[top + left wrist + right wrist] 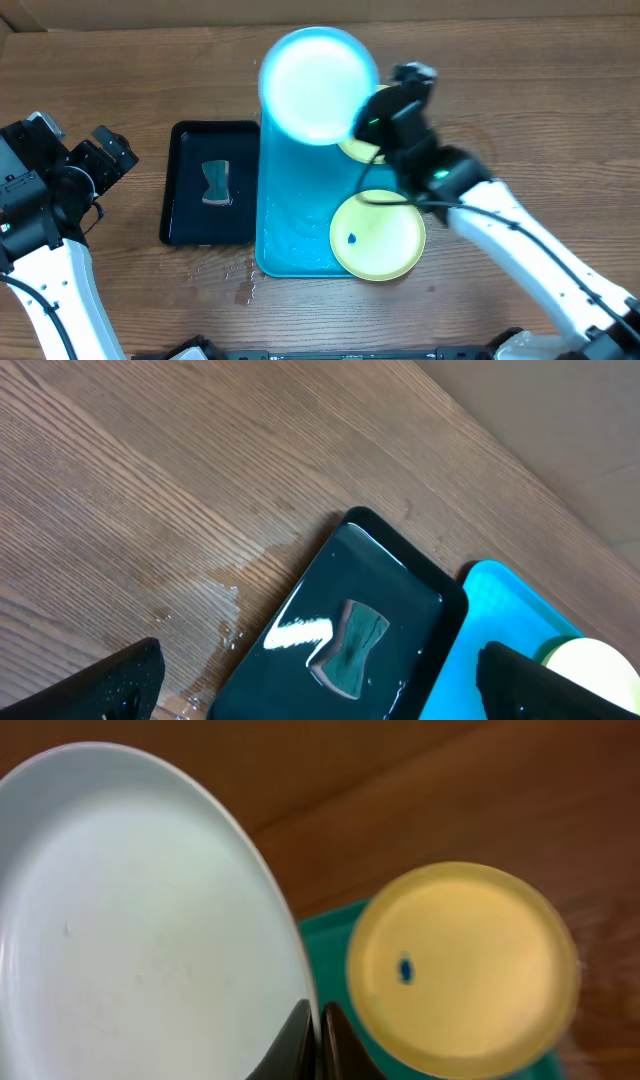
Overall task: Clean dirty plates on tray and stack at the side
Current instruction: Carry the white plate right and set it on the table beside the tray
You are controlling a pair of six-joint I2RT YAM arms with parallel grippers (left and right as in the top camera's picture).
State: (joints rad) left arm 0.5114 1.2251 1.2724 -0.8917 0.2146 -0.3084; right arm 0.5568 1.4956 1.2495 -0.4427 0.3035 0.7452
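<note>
The cyan plate [315, 85] is up in the air over the far end of the tray [295, 240]. Way off left, the left gripper [110, 165] sits spread wide beyond the black tray [190, 215] and sponge [216, 184]. The right gripper [368, 118] pinches the plate's right rim, so the sponge lies off to its left.

A sponge [216, 184] lies in the small tray [188, 222], just left of the large tray [293, 238].

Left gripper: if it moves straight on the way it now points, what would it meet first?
Probably the black tray, near the dark sponge lying in it; the open left gripper aims there. Depth is unclear, so the table might come first.
</note>
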